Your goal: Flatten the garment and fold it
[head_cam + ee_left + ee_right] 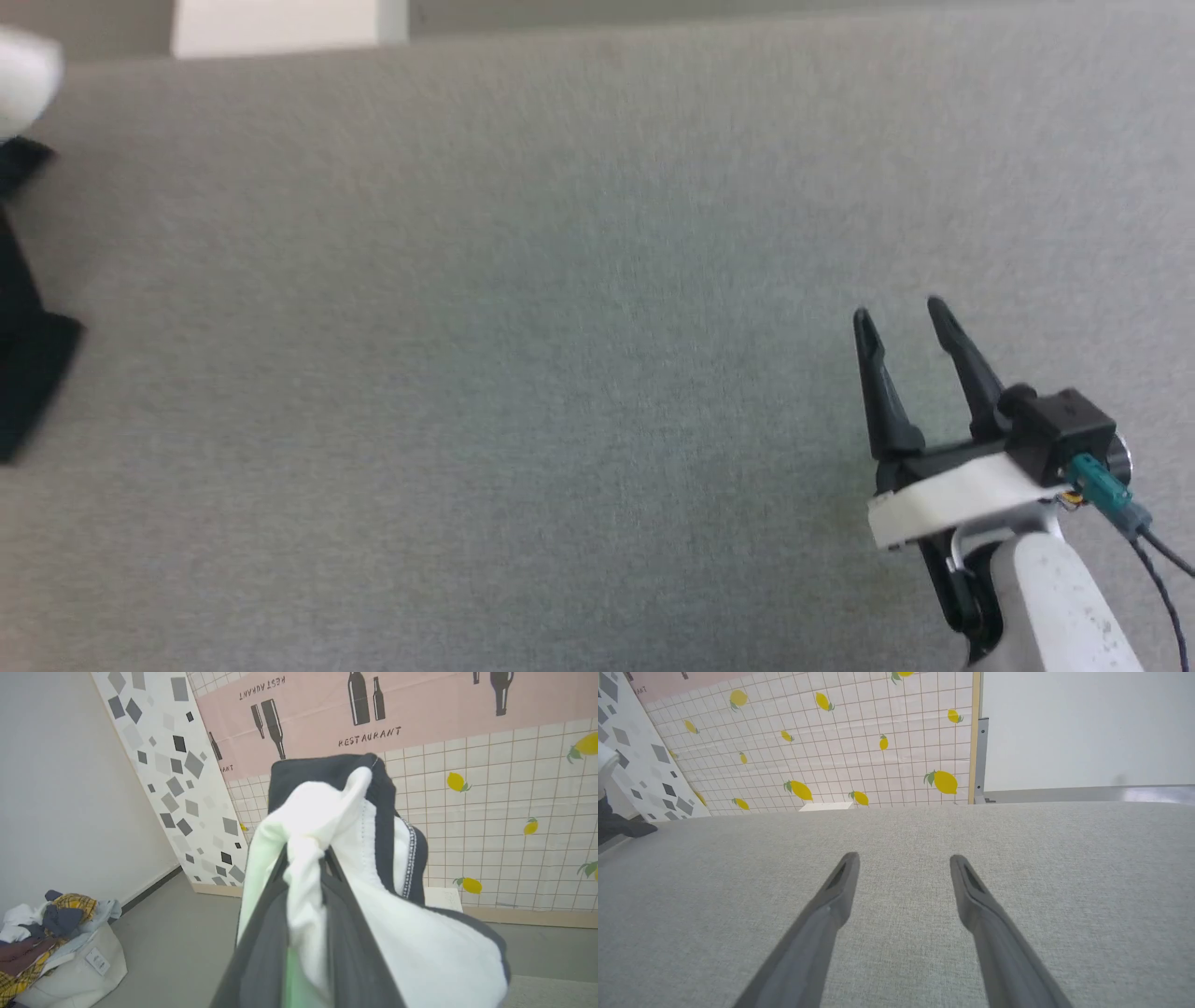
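Left claw [306, 851]: narrow, clamped on a fold of white cloth belonging to the garment [341, 807]. The garment is bunched around the fingertips, white panel with black edging, held up in front of the patterned wall. Right claw [900, 311]: wide, holding nothing, positioned low over the grey counter [523, 327]. A bag of mixed clothes [51, 942] sits on the floor beside the wall.

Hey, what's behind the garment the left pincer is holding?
Behind the garment, a pink restaurant banner and a lemon-print tiled wall show. The cloth covers the wall's middle stretch and the floor below it.
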### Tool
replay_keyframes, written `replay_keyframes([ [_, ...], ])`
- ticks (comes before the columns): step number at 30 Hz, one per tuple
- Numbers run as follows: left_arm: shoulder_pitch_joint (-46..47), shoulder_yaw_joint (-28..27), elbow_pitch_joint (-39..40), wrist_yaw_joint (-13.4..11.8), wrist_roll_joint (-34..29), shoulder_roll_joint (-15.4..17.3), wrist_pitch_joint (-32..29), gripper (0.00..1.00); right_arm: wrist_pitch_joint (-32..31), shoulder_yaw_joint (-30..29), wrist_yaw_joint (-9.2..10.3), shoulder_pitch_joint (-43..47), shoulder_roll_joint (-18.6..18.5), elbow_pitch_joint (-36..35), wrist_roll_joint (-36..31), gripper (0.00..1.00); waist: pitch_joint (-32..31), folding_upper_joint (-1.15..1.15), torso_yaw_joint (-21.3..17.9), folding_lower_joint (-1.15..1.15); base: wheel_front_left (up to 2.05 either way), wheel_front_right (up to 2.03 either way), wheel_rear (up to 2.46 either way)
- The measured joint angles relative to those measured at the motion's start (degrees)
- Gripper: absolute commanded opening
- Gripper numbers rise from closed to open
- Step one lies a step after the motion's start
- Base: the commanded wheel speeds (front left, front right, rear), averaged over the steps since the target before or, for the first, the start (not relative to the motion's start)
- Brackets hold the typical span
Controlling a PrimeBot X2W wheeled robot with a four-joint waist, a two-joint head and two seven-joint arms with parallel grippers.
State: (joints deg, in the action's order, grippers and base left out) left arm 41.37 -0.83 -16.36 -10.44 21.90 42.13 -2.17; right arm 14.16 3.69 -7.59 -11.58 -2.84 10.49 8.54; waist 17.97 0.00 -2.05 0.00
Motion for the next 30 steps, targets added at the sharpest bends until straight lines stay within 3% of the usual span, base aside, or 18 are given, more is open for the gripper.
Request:
replay_keyframes([
  [3,4.4,4.0,-0.1,3.4,-1.4,-0.3,1.2,0.00,0.0,-0.6,0.00,1.4,0.0,0.2,0.1,1.00,-3.8,0.00,0.3,0.00,0.00,0.00,0.00],
  [6,9.0,8.1,0.4,6.6,-1.8,-2.8,1.7,0.00,-0.2,-1.5,0.01,2.7,0.0,0.1,0.3,1.00,-7.1,0.00,0.3,0.00,0.00,0.00,0.00],
  [9,12.7,12.0,1.6,8.4,-1.1,-8.5,1.6,0.00,-0.9,-2.0,0.01,3.5,0.0,-0.3,0.3,1.00,-10.0,0.00,0.0,0.00,0.00,0.00,0.00],
  [17,14.1,21.5,7.0,10.3,1.5,-21.7,-0.9,0.00,-2.1,-1.7,0.01,3.5,0.0,-1.8,0.3,1.00,-12.7,0.00,-3.7,-0.01,0.00,0.00,0.00],
  [22,10.1,28.8,5.2,12.2,2.1,-27.1,-3.3,0.00,-2.6,-1.6,0.01,3.7,0.0,-2.2,0.3,1.00,-12.7,0.00,-6.5,0.00,0.00,0.00,0.00],
  [30,-4.8,37.6,-8.3,14.1,6.9,-33.1,-10.4,0.00,-3.4,-1.5,0.01,4.4,0.0,-2.7,0.3,1.00,-12.5,0.00,-9.5,-0.01,0.00,0.00,0.00],
])
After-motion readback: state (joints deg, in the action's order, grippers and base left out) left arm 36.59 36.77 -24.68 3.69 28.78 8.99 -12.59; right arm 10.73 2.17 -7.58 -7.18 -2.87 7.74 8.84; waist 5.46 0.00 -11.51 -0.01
